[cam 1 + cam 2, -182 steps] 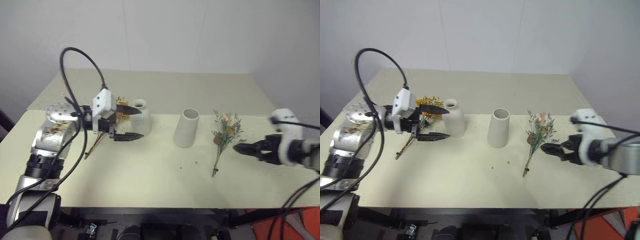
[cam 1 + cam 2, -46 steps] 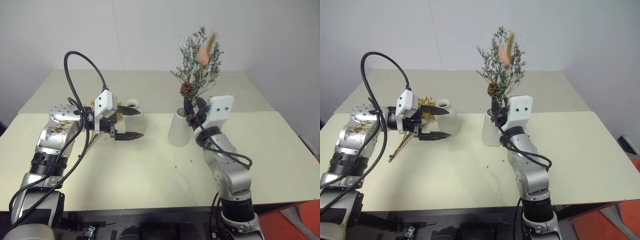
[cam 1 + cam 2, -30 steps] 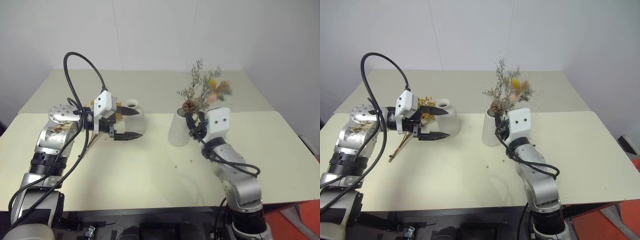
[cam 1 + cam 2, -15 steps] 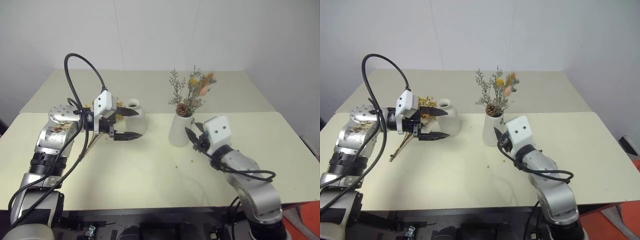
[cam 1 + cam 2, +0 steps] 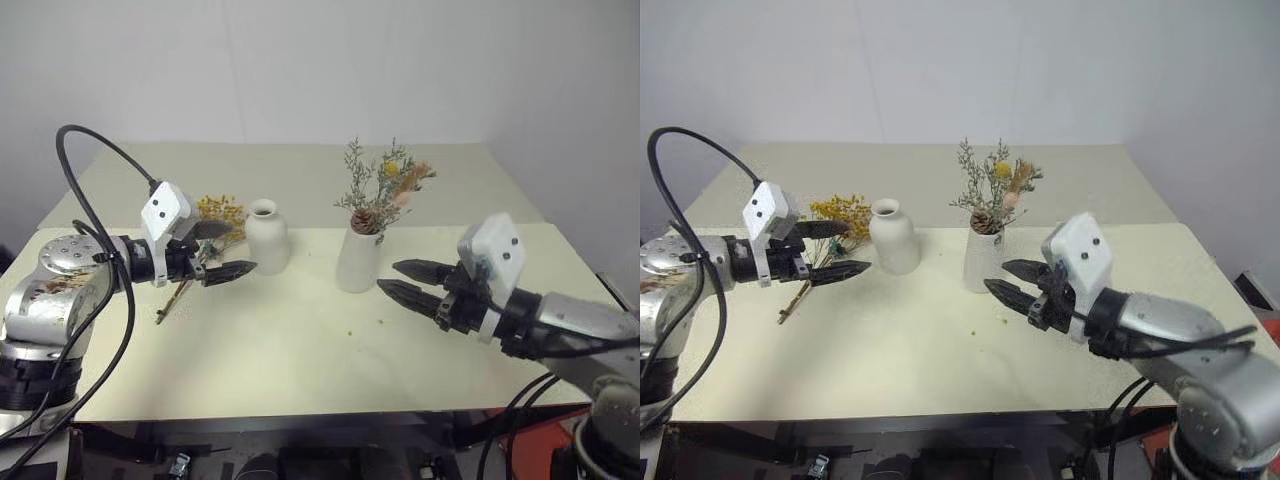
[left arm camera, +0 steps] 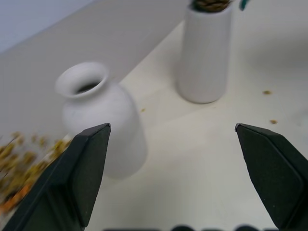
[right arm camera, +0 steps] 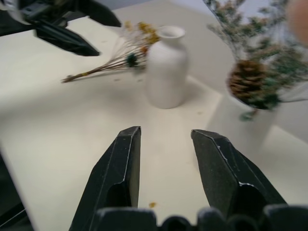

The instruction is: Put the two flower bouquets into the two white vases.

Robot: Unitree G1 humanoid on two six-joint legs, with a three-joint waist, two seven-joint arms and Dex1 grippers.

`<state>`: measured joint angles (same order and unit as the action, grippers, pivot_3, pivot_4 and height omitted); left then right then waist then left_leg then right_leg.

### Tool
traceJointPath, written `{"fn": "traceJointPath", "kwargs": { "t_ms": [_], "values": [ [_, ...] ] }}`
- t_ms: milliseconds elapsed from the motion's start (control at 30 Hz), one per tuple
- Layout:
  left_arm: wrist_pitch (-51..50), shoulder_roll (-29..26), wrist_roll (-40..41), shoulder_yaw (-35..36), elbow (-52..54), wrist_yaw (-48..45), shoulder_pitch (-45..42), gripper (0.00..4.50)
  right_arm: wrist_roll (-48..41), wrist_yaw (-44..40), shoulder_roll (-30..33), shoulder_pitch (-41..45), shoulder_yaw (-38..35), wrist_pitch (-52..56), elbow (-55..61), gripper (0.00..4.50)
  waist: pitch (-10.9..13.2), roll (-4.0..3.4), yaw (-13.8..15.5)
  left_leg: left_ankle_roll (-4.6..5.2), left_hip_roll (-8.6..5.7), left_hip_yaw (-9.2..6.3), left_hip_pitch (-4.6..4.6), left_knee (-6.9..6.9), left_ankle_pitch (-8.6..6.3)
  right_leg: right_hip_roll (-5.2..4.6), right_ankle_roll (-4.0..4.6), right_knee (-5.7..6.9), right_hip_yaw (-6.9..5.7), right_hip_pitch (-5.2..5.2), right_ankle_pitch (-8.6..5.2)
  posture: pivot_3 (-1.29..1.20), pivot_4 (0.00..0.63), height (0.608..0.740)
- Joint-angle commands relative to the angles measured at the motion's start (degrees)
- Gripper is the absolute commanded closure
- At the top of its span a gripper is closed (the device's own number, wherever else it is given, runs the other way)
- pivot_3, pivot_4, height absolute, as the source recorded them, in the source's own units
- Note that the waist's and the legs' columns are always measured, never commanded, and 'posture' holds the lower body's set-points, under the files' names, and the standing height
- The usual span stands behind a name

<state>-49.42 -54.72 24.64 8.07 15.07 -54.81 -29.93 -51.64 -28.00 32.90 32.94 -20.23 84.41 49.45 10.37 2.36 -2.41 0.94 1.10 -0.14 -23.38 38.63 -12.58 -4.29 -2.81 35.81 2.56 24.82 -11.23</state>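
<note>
Table (image 5: pixel 300 350): pale cream, scattered with a few dry crumbs; no writing or brand can be read anywhere.
Right gripper (image 5: pixel 398 278): drawn back from the cone vase (image 5: pixel 358 262) within the last second, fingers parted and empty.
Left gripper (image 5: pixel 222 249): shifted aside, spread wide, nothing held, just beside the yellow bouquet (image 5: pixel 205 227).
Grey-green bouquet (image 5: pixel 380 186): now released upright in the cone vase, so half the task is judged done.
Yellow bouquet: lying flat left of the bottle vase (image 5: pixel 265 236), which is empty.

two vases (image 5: pixel 266 236), two bouquets (image 5: pixel 381 187)
</note>
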Motion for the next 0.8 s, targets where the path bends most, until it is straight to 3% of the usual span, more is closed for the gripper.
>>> {"fn": "traceJointPath", "kwargs": {
  "t_ms": [33, 167, 333, 467, 600, 800],
  "values": [
    [-13.30, -6.95, 0.24, -2.30, 3.08, 2.12, -2.24, 0.00, -5.05, 0.26, 0.59, 5.85, -0.48, 5.86, -4.17, 2.34, 0.00, -0.01, 0.01, 0.00, -0.03, 0.01, 0.01, -0.04, 0.00, -0.02, 0.02, 0.01, 0.02, 0.01, -0.02, 0.00, 0.150, 0.740],
    [-26.95, -8.75, 0.83, -7.76, 0.04, 5.07, -9.61, 0.00, -6.90, 1.71, -0.35, 10.09, 2.08, 8.05, -8.20, 2.34, 0.01, -0.01, 0.77, 0.00, -0.11, -0.03, -0.01, -0.22, 0.00, -0.07, -0.01, -0.03, -0.02, 0.06, -0.11, 0.00, 0.150, 0.740],
    [-35.31, -9.51, -0.01, -13.62, -2.28, 7.64, -14.83, 0.00, -7.90, 1.16, -0.86, 11.96, 6.14, 4.11, -8.44, 2.34, 0.01, -0.01, 0.47, 0.00, -0.12, -0.02, -0.17, -0.25, 0.00, -0.06, -0.01, 0.01, 0.01, 0.23, -0.11, 0.00, 0.150, 0.740],
    [-35.27, -7.38, -4.74, -17.44, -12.24, 13.07, -19.28, 0.00, -5.89, 0.89, 0.07, 11.33, 10.58, -1.30, -7.42, 2.34, 0.01, 0.00, 0.19, 0.00, -0.11, -0.03, -0.18, -0.27, 0.00, -0.04, -0.01, 0.08, 0.00, 0.29, -0.11, 0.00, 0.150, 0.740],
    [-31.95, -6.96, -7.12, -22.68, -18.74, 12.53, -22.18, 0.00, 0.81, -0.11, 4.97, 10.26, 18.91, -7.92, -6.02, 2.34, 0.01, 0.00, 0.11, 0.00, -0.12, -0.03, -0.17, -0.26, 0.01, -0.04, -0.01, 0.08, 0.01, 0.30, -0.11, 0.00, 0.150, 0.740],
    [-27.97, -6.15, -9.28, -26.04, -25.34, 10.97, -24.76, 0.00, 3.36, -0.89, 6.07, 10.13, 22.53, -11.89, -7.26, 2.34, 0.00, 0.01, 0.23, -0.01, -0.14, -0.03, -0.33, -0.25, 0.01, -0.06, 0.01, 0.07, 0.01, 0.40, -0.10, 0.00, 0.150, 0.740]
  ]
}}
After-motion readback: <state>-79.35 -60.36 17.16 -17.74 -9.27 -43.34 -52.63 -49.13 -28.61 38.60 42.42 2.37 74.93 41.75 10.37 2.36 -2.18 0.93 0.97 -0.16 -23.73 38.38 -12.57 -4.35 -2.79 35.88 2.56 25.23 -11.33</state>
